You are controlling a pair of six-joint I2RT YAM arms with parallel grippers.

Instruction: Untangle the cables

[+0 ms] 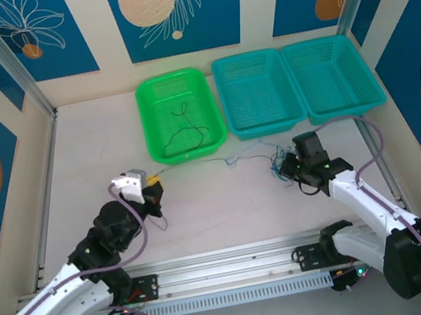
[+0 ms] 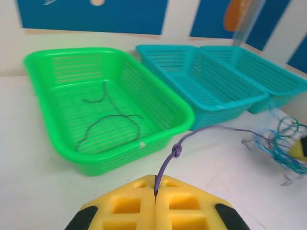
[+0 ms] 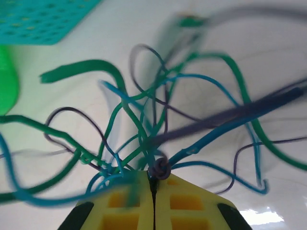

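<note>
the purple strand [image 2: 216, 127] stretches left to right across the bench [image 1: 205, 223], so its long axis joins the two arms. the left gripper [image 2: 155, 186] is pinched closed on one end of it. the right gripper [image 3: 153, 181] is closed on a knot at the root of the tangle [image 3: 146, 134], which fans out just past its tips, well apart from the left arm. black strands [image 2: 114, 116] lie in the green basket [image 2: 43, 62].

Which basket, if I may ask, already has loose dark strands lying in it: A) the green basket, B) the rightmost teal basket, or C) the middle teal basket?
A: thin dark strands lie curled on the slatted floor of the green basket.
</note>
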